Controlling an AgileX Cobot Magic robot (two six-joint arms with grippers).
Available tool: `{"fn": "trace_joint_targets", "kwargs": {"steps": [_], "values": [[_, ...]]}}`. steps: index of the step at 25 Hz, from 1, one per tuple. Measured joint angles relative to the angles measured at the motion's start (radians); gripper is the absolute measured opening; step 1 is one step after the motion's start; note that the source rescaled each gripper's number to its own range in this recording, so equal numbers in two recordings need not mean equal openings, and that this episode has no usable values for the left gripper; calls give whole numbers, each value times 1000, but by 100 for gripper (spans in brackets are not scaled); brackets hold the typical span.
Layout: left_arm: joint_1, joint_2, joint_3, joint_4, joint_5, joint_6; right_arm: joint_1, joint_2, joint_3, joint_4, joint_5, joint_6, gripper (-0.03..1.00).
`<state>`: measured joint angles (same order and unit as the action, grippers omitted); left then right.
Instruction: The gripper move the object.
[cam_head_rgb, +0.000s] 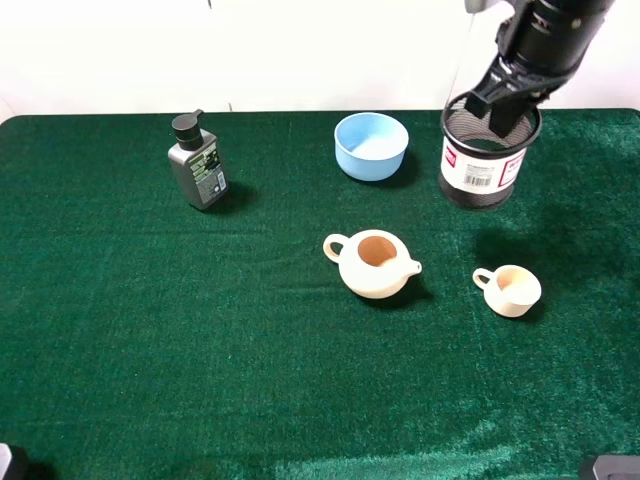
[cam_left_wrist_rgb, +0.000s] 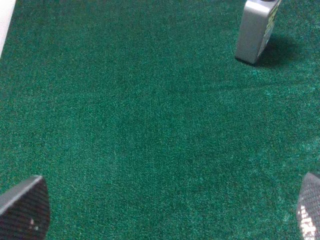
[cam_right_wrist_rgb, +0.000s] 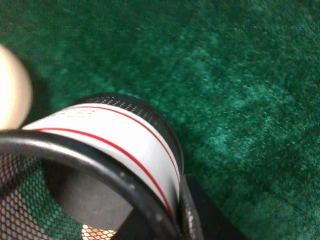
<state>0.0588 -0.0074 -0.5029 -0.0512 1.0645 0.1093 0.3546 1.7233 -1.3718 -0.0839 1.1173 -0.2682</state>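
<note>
Object: black wire-mesh cylindrical pen cup, upright at the far right of the green felt table, near a pale blue bowl.
My right gripper: jaws straddle the rim, apparently clamped on it.
Handling: probably light, stiff mesh; I hold the rim wall.

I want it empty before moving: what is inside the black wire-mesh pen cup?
Inside the black wire-mesh pen cup only one finger of the right gripper shows, no pens; that gripper covers part of the floor.
</note>
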Motion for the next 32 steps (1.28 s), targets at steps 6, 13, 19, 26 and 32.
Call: {"fn": "trace_joint_targets", "kwargs": {"steps": [6,13,19,26,32], "values": [[0,0,0,0,0,0,-73,0,113,0,-134,-2,0],[0,0,0,0,0,0,-152,8,189,0,-236,-4,0],[0,0,0,0,0,0,-188,85,191,1,-277,-16,0],[0,0,0,0,0,0,-201,165,192,7,-317,-19,0],[0,0,0,0,0,0,-201,178,192,11,-330,-23,0]]}}
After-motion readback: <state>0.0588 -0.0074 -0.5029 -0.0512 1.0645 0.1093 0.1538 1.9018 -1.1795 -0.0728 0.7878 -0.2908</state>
